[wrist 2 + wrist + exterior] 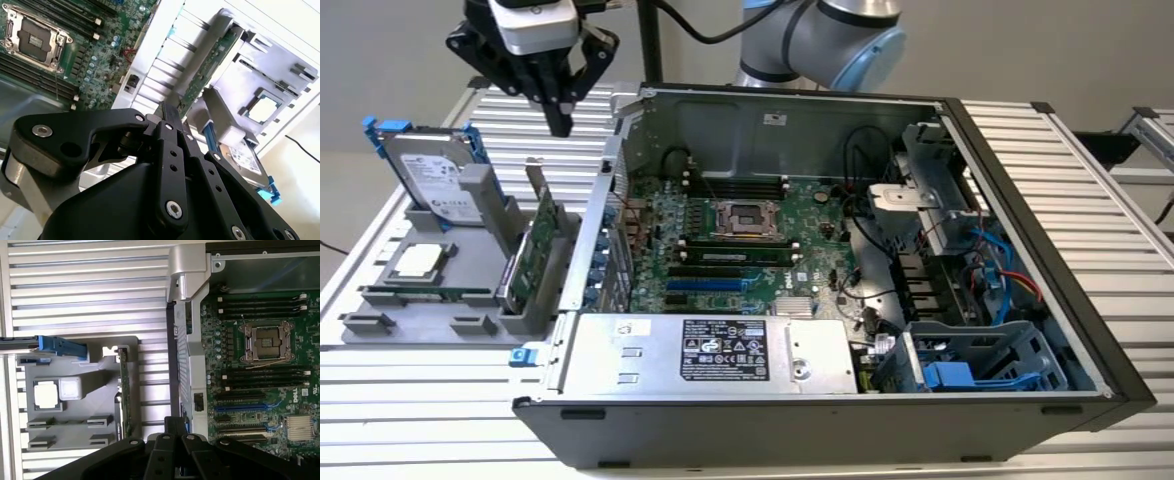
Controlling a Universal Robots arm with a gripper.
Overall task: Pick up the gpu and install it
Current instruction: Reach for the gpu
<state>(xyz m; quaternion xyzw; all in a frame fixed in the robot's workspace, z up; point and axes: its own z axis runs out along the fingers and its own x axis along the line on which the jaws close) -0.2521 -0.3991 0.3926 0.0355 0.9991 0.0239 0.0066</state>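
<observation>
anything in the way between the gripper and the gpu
Nothing visible. The gripper hangs in open air above the gpu, which stands on edge in the gray holder; the hard drive stands toward the exterior view's left.

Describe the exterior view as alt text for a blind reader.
A robot arm's gripper, shut and empty, hangs above a grey holder where the gpu stands on edge beside a hard drive. An open computer case lies to the exterior view's right.

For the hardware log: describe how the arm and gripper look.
The arm is silver-grey tubing with light blue joint caps, and a black cable loops to it. The gripper has a pale body and black jointed links fastened with silver pins.
</observation>
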